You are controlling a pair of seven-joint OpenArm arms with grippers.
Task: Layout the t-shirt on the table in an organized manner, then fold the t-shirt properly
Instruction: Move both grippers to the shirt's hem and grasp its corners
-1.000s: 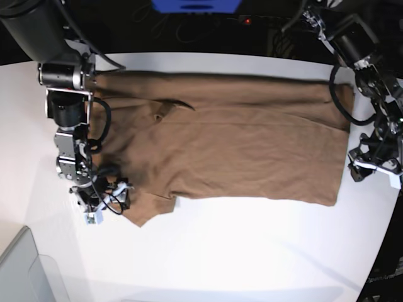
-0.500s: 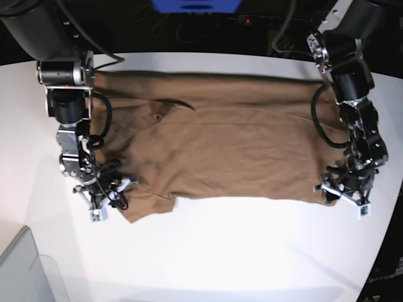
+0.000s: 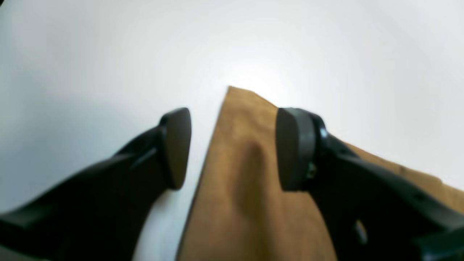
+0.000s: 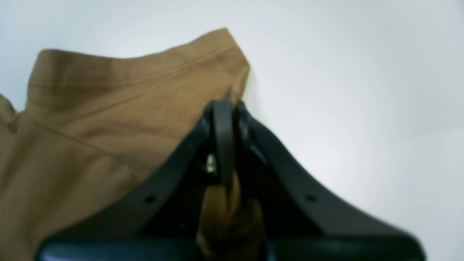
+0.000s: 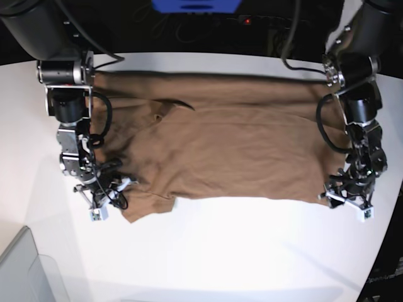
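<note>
The tan-brown t-shirt (image 5: 239, 145) lies spread flat across the white table (image 5: 220, 251), neck end toward the left of the base view. My right gripper (image 4: 224, 108) is shut on a bunched fold of the shirt's cloth (image 4: 108, 108) at the sleeve edge; in the base view it (image 5: 112, 195) sits at the shirt's lower left. My left gripper (image 3: 235, 148) stands open, its two fingers (image 3: 175, 145) straddling the pointed hem corner of the shirt (image 3: 232, 203) without pinching it. In the base view it (image 5: 345, 200) hovers at the lower right corner.
A grey translucent bin corner (image 5: 25, 270) pokes in at the base view's lower left. The table's curved edge runs close to the left arm on the right side. A blue object (image 5: 195, 5) and cables lie beyond the far edge.
My right gripper closed on the sleeve cloth. The left arm swung in from beyond the shirt's right edge and settled over the lower right hem corner.
</note>
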